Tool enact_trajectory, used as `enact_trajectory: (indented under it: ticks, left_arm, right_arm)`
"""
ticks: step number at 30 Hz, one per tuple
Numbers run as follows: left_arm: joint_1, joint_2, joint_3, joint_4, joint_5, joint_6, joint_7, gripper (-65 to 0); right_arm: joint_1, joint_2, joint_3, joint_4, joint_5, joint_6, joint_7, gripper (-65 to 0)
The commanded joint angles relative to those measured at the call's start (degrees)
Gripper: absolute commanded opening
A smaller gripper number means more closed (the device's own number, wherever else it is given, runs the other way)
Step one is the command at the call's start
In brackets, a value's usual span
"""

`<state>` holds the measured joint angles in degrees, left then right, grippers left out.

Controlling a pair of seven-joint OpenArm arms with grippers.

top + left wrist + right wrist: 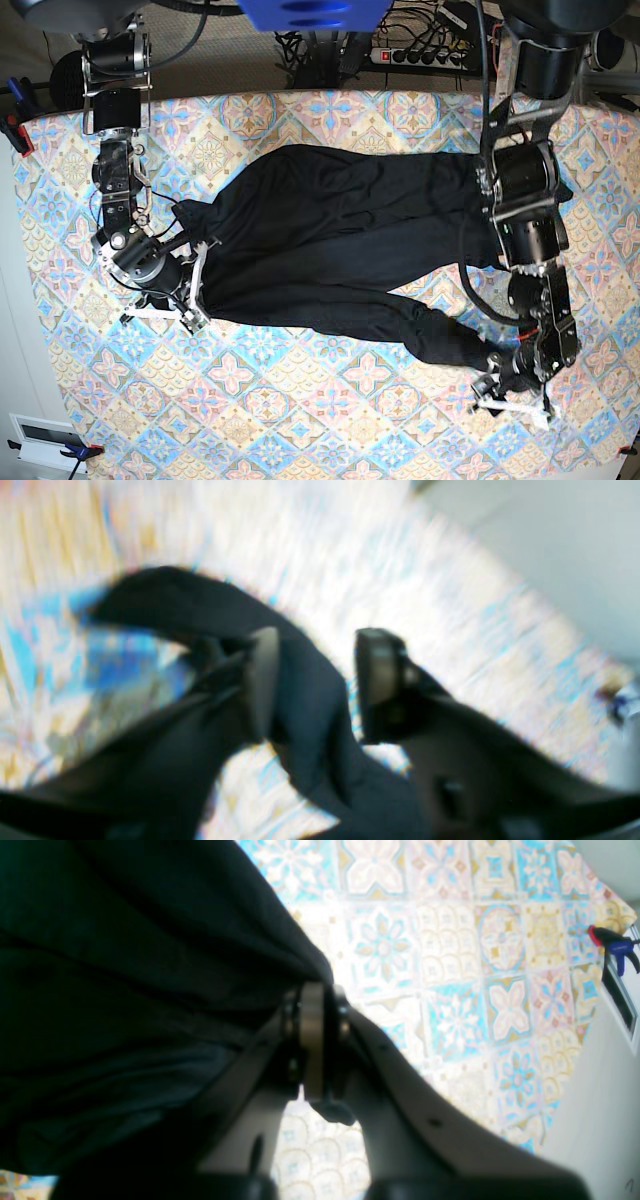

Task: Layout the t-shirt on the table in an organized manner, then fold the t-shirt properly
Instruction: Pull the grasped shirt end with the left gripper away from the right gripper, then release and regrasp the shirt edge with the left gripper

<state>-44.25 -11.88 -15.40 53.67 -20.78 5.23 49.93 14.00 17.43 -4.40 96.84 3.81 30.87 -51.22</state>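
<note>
Evidently to spread the t-shirt [330, 250] across the worktop [300, 420], right gripper [312, 1040] clamps its edge, left gripper [315, 680] stands apart.

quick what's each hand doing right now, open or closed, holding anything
Left hand: open, jaws apart, the t-shirt lying loose between them, not gripped.
Right hand: closed, clamped on the t-shirt's edge.
</note>
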Motion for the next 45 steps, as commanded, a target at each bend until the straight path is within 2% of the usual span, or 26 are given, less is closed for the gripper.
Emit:
enact_trajectory:
  ticks: [1,3,7,14,20,26,29,32,36,38,41,45]
  left_arm:
    - [-1.2,-1.7,-0.1,1.9,-1.0,-0.4,0.0,-29.2]
    - [2.3,-2.4,-0.2,4.0,-3.8,-0.4,2.0,-26.2]
    - [10.4,-6.4,-0.1,10.7,-9.8,-0.4,5.9,-28.1]
    - [19.6,-10.7,1.7,11.6,-10.2,-0.4,6.3,-31.9]
    - [22.1,-12.1,10.1,11.3,-10.1,-0.4,3.0,-31.7]
    - [20.9,-12.1,16.0,2.8,-9.9,-0.4,0.7,-32.0]
    - [19.9,-12.1,18.1,-0.1,-7.8,-0.4,0.0,-32.2]
    - [19.9,-12.1,18.5,-0.1,-6.5,-0.4,0.5,-36.8]
    - [19.4,-13.4,18.1,0.0,-7.3,-0.4,5.4,-49.9]
    - [19.1,-14.1,18.1,0.0,-7.3,-0.4,5.3,-53.9]
    - [18.4,-15.4,18.1,0.0,-7.3,-0.4,5.4,-51.0]
    - [18.4,-16.2,18.3,0.0,-7.3,-0.4,5.6,-43.0]
  right_arm:
    - [1.4,0.6,0.2,1.1,0.3,-0.3,1.1,-65.0]
    - [1.4,0.6,0.2,1.1,0.3,-0.2,1.1,-65.0]
    - [1.4,0.6,0.2,1.2,0.3,-0.2,1.1,-65.0]
    - [0.6,0.6,0.2,1.6,0.3,-0.2,1.1,-65.0]
    - [0.1,0.5,0.2,1.6,0.3,-0.2,1.1,-65.0]
    - [0.1,0.5,0.2,1.6,0.3,-0.2,1.1,-65.0]
    - [0.1,0.5,0.2,1.8,0.3,-0.2,1.1,-65.0]
    - [0.1,0.5,0.2,2.6,0.3,-0.2,1.1,-65.0]
    - [0.1,0.5,0.2,2.6,0.3,-0.2,1.1,-65.0]
    - [0.1,0.5,0.2,2.6,0.3,-0.2,1.1,-65.0]
    - [0.2,0.5,0.2,2.6,0.3,-0.2,1.1,-65.0]
    - [0.2,0.5,0.2,2.6,0.3,-0.2,1.1,-65.0]
